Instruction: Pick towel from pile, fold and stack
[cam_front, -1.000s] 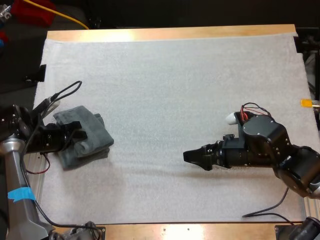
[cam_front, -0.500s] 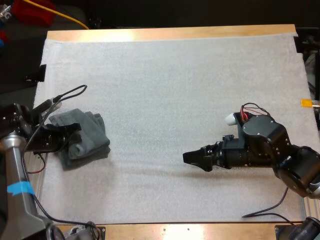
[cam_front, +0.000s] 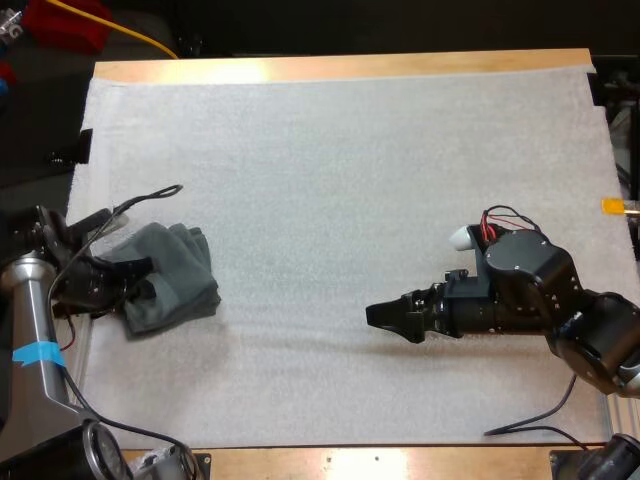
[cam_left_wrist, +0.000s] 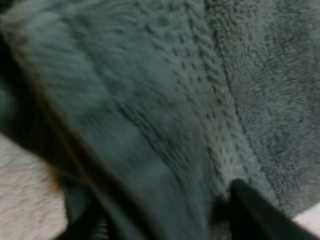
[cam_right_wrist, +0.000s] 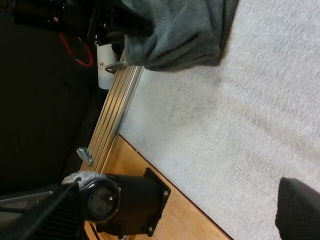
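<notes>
A crumpled dark grey-green towel (cam_front: 178, 270) lies at the left edge of the white mat (cam_front: 340, 180). My left gripper (cam_front: 137, 274) is at the towel's left side and is shut on its cloth. In the left wrist view the towel (cam_left_wrist: 150, 100) bulges between my black fingers (cam_left_wrist: 255, 215), pinched from both sides. My right gripper (cam_front: 372, 314) hovers over bare mat right of centre and points left toward the towel. Its fingers (cam_right_wrist: 300, 200) stand wide apart with only mat between them. Far ahead of it the towel (cam_right_wrist: 185, 30) lies near the mat's edge.
An aluminium rail (cam_right_wrist: 115, 110) runs along the mat's left edge beside the towel. A black round mount (cam_right_wrist: 125, 200) sits on the wooden table edge (cam_right_wrist: 195, 225). A red object and a yellow cable (cam_front: 130, 35) lie beyond the table's far left corner.
My left gripper has drawn back to the left, and the towel's left part has shifted and bunched with it. The right arm has not moved.
</notes>
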